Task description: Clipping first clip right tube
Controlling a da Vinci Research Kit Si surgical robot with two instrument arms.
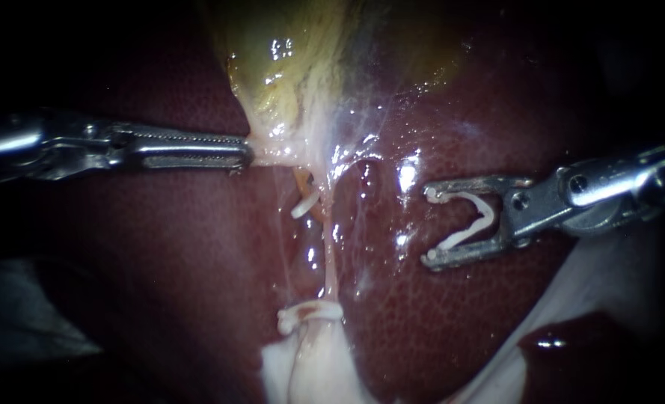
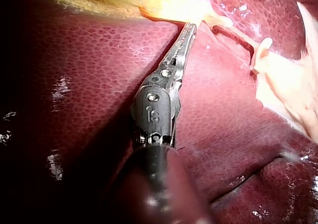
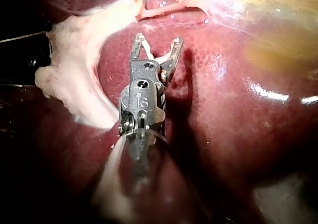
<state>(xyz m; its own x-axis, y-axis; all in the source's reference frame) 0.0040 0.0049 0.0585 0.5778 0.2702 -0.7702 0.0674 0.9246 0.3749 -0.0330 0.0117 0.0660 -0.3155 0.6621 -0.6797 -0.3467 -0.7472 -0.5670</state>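
Nearest the lens, the right instrument [image 1: 431, 226] hangs over the liver [image 1: 452, 322] with its jaws spread wide. Both jaws touch the open clip [image 1: 482, 217] seated between them – a white V whose ends reach the jaw tips. Its mouth faces the right tube [image 1: 331, 258], a pale strand running down from the gallbladder [image 1: 287, 67], but stands well apart from it with bare liver between. The right wrist view shows the same: spread jaws, loaded clip, nothing else inside.

The left instrument [image 1: 246, 153] has its jaws pressed together, pinching the pale tissue at the gallbladder's narrow end. One applied clip [image 1: 306, 203] sits just beside the right tube – a lower clip [image 1: 302, 314] crosses the pale stalk below.
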